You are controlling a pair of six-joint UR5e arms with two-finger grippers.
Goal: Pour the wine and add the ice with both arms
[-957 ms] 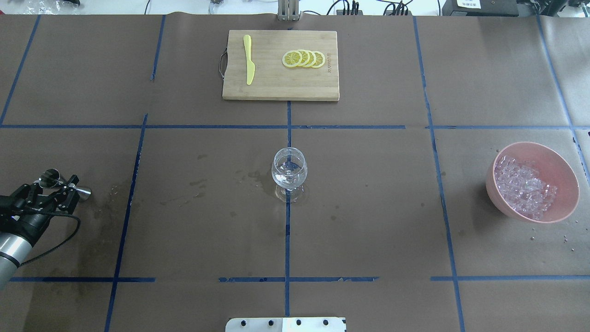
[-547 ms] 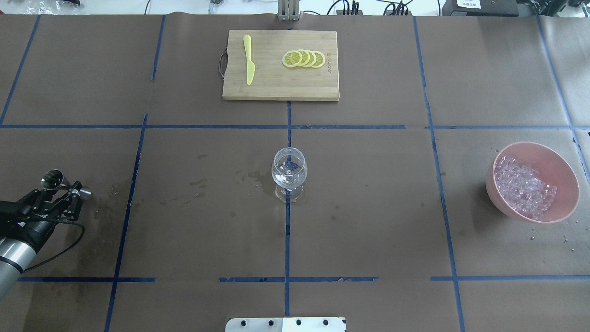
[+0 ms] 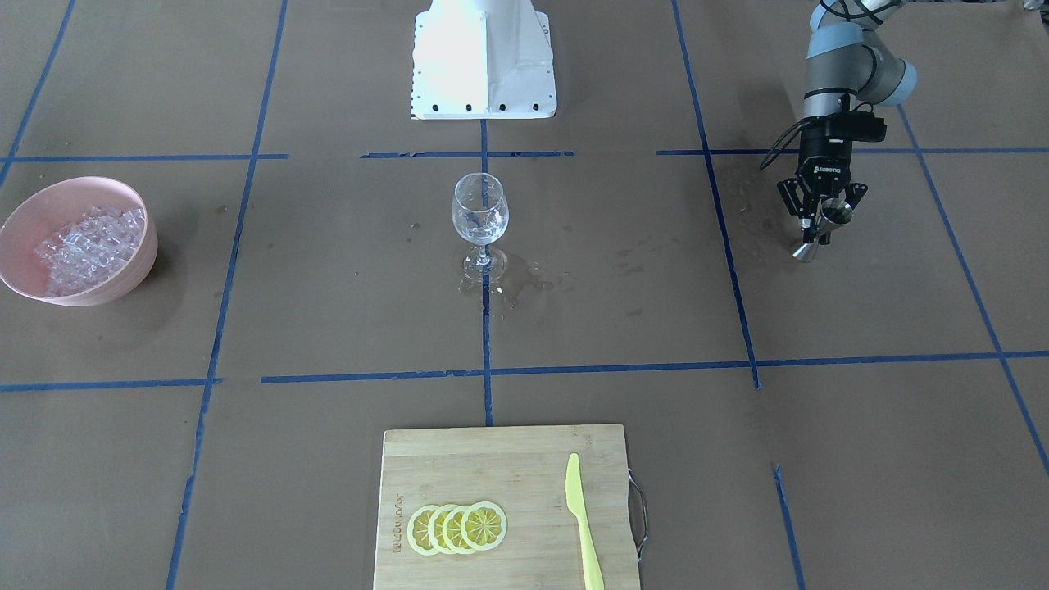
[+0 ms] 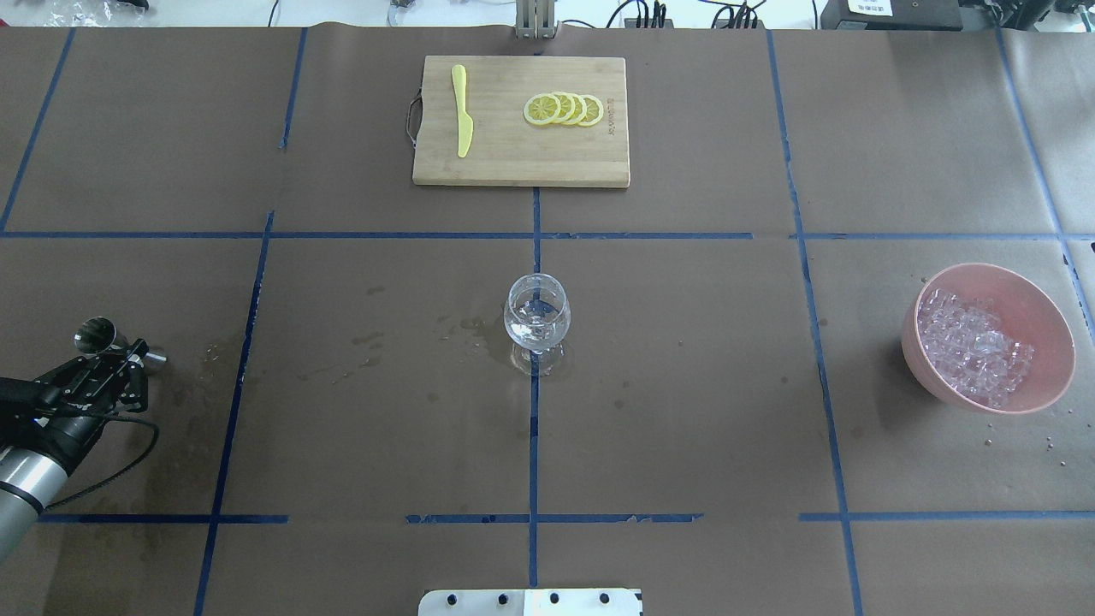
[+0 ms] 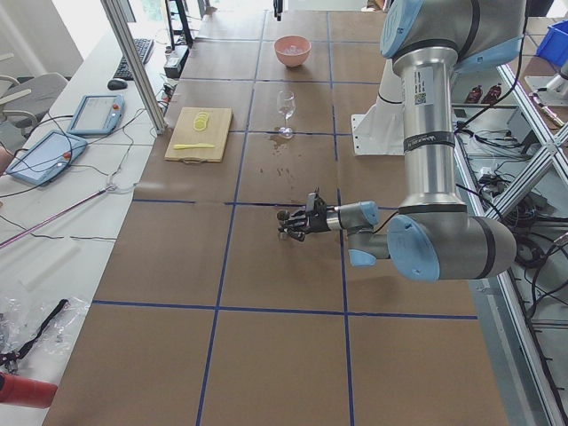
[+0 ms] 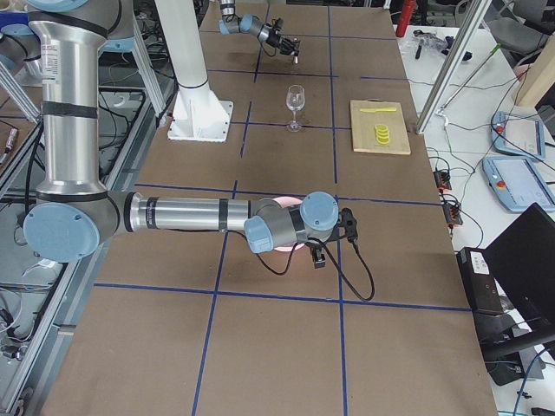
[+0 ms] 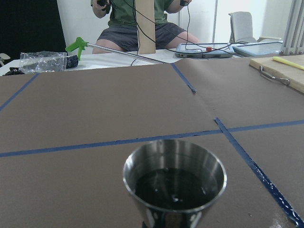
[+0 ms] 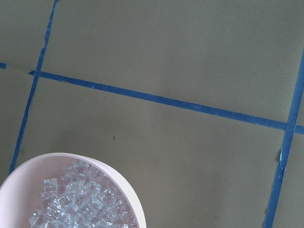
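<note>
A clear wine glass (image 4: pixel 536 316) stands at the table's centre with a little clear wine in it and a wet patch around its foot; it also shows in the front view (image 3: pixel 479 213). The ice (image 4: pixel 971 346) is heaped in a pink bowl (image 4: pixel 1052 316) at the right. A steel jigger (image 4: pixel 96 335) stands upright at the far left. My left gripper (image 4: pixel 135 376) is closed on it; the left wrist view shows the jigger's cup (image 7: pixel 175 183) close up. My right gripper (image 6: pixel 319 256) hovers over the bowl; it is open. The right wrist view shows the ice (image 8: pixel 80 204).
A bamboo cutting board (image 4: pixel 513 162) at the far centre holds lemon slices (image 4: pixel 565 109) and a yellow plastic knife (image 4: pixel 462 111). The white robot base (image 3: pixel 483 57) stands at the near edge. Damp stains mark the paper left of the glass (image 4: pixel 368 334).
My left gripper has moved down a little and closed on the jigger. The jigger stays upright in place. The glass and bowl have not moved.
</note>
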